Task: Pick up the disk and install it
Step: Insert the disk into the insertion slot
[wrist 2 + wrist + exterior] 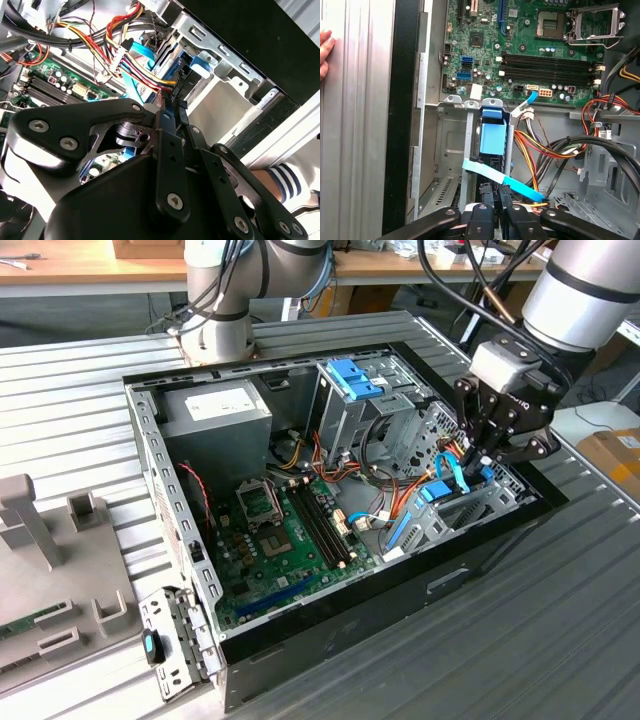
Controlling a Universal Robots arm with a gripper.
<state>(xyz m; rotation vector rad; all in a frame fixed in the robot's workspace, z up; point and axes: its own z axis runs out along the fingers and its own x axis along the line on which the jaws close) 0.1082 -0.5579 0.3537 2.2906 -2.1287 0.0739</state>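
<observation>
Arm is down inside the open PC case (pixel 300 645), at the end on the exterior view's right. The gripper (pixel 478 462) hangs over the drive bay there.

The disk (pixel 492 139) stands on edge in the bay slot, between two grey metal rails. Its blue frame end faces the motherboard (pixel 535 55). In the exterior view, that blue end (pixel 438 492) sits just left of the gripper.

In both wrist views the fingers (pixel 487 197) are drawn together with only a thin slit between them, at the end of the disk away from the motherboard. That slit is narrower than the disk is thick, so they are not clamped across its body. I can't tell whether they pinch a thin edge or just touch it.

A light blue flat cable (pixel 495 175) crosses the slot diagonally, between the fingers and the blue end. An orange, yellow and black wire bundle (pixel 545 150) lies right beside the bay.

The metal cage with the blue latch (pixel 352 378) is farther back, well apart from the gripper. The grey box with the white sticker (pixel 215 410) is in the far-left corner of the case.

The case sits on a ribbed aluminium table (pixel 560 620). A person's hand (pixel 324 50) rests on that table beside the black case wall, and a striped sleeve (pixel 286 182) shows in the second wrist view.
</observation>
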